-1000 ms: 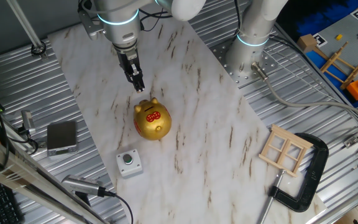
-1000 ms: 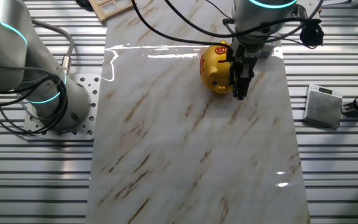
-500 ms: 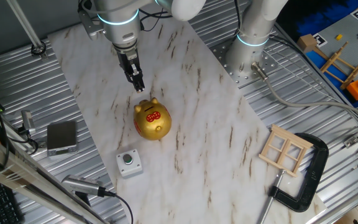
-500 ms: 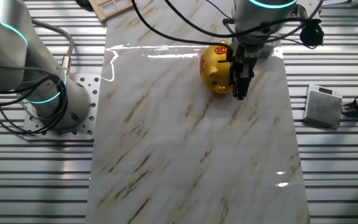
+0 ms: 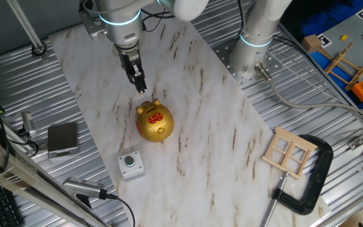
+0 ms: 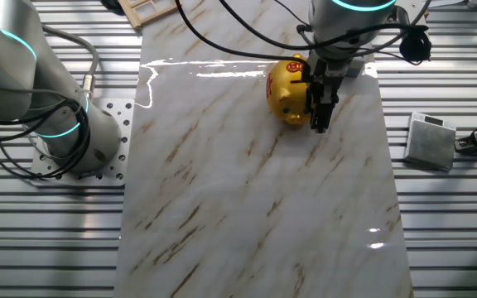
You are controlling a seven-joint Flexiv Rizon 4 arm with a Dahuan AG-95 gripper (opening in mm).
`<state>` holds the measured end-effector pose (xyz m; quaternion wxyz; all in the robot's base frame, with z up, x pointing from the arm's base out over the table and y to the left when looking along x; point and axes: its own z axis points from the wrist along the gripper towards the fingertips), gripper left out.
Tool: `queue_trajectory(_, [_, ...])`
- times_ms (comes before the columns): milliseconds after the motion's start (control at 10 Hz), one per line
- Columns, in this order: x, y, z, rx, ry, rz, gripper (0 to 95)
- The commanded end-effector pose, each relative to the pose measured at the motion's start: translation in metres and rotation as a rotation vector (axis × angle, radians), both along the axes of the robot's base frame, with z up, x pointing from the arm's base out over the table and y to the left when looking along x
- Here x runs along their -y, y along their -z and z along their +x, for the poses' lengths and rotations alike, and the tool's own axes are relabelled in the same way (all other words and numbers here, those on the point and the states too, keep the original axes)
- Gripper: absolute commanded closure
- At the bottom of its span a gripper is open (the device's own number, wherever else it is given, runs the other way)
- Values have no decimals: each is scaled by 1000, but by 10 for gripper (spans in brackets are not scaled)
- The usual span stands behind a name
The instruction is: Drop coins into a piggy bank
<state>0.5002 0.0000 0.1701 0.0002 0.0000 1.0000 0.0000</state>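
Observation:
The shiny gold piggy bank (image 5: 154, 122) stands on the marble board, with red markings and a dark slot on its top. It also shows in the other fixed view (image 6: 287, 91), partly behind the gripper. My gripper (image 5: 141, 88) hangs above the board just beyond the pig's far side, pointing down. Its fingers look pressed together. In the other fixed view my gripper (image 6: 317, 126) is right beside the pig. No coin is visible; anything between the fingertips is too small to tell.
A small grey box with a green button (image 5: 131, 164) sits near the pig. A grey block (image 5: 62, 139) lies off the board. A wooden frame (image 5: 288, 151) and a black clamp (image 5: 311, 183) lie at the right. The arm's base (image 5: 251, 44) stands at the back.

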Motion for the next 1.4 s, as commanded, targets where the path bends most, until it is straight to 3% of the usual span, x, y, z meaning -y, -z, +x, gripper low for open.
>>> queue_trajectory(100, [0,0,0,0,0,0,0])
queue_trajectory(200, [-1,1,0,1,-83,16,950])
queue_trajectory(400, [-1,-1,0,-1,-81,2,950])
queue_trajectory(1100, [-1,-1,-1,-5,-70,4,950])
queue_trajectory(1400, [-1,-1,-1,-6,-143,3,950])
